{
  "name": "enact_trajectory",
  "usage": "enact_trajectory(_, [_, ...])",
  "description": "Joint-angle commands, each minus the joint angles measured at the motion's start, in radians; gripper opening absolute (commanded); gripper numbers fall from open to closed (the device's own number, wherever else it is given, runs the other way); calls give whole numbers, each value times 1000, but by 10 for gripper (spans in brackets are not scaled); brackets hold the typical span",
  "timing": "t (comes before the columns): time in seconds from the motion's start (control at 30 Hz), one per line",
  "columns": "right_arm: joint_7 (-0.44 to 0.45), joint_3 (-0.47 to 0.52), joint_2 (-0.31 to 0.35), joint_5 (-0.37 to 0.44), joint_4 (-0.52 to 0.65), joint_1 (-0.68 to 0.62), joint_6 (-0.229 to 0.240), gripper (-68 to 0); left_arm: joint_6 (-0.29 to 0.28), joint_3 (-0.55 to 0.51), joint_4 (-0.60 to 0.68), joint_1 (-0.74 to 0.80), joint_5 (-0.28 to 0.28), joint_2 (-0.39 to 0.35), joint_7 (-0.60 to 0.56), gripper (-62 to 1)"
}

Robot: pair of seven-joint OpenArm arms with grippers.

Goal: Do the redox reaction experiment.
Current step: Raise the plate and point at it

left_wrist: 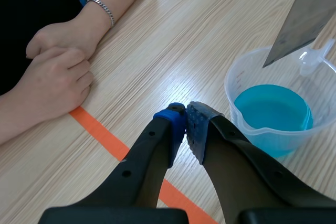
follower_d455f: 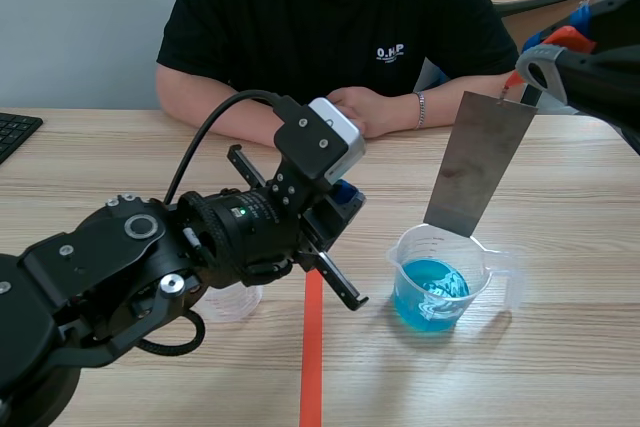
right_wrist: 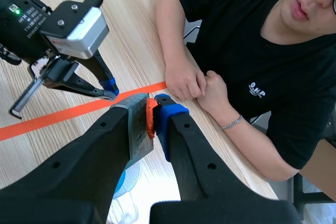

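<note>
As its wrist view shows, right claw pinching orange clip on metal sheet

Person in black shirt; black keyboard well apart.

— The metal sheet?
— Dull grey, smudged brown; it hangs tilted, pinched at its top edge by an orange clip in the right gripper; its lower edge sits at the far rim of the beaker, above the liquid.
— And the beaker?
— Clear plastic, graduated, upright just beside the orange tape line; blue liquid fills its lower part (something pale lies in it; unclear what); a small clear cup stands across the line, half hidden.
</note>
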Motion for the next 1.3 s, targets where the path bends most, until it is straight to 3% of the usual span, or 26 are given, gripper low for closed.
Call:
enact_trajectory(0.0, [7,10,8,11,10,6,6,-660,1,5,4,-19,-2,22,-13,-560])
enact_trajectory(0.5, [6,10,8,11,10,6,6,-660,-16,50,-26,-41,-3,91,10,-560])
enact_trajectory(1.27, [4,10,8,11,10,6,6,-660,-16,50,-26,-41,-3,91,7,-560])
